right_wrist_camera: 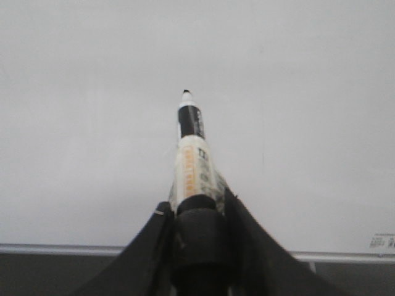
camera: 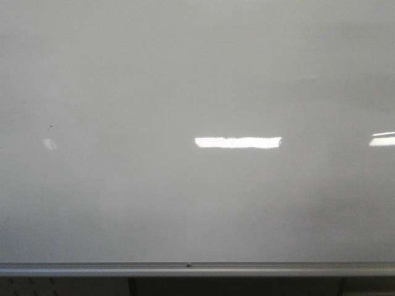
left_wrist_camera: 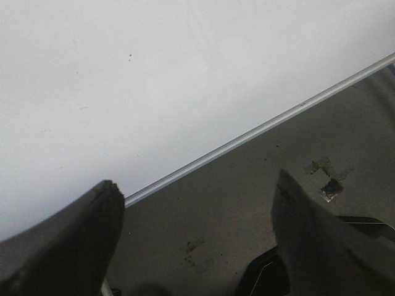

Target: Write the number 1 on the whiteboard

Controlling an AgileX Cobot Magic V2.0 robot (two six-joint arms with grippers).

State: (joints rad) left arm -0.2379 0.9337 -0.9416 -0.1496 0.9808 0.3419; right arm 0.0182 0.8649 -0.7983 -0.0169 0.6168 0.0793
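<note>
No stroke on whiteboard [camera: 197, 80] in front view; only glare bars, tiny speck, silver rail [camera: 197, 269]. Neither arm visible there.

Left wrist view: left gripper [left_wrist_camera: 197, 203] spread wide, holding nothing, board edge beyond.

Right wrist view: right gripper [right_wrist_camera: 196, 213] clamped on marker [right_wrist_camera: 191, 148], tip aimed at board, contact unclear. I'd press gently, square on, then draw one steady downward line.

We see a dark grey floor [left_wrist_camera: 247, 203] with two scraps of torn tape [left_wrist_camera: 326, 179] stuck on it, some yellowish stains [left_wrist_camera: 194, 250] nearby, and a small white label [right_wrist_camera: 382, 242] near a picture edge.
</note>
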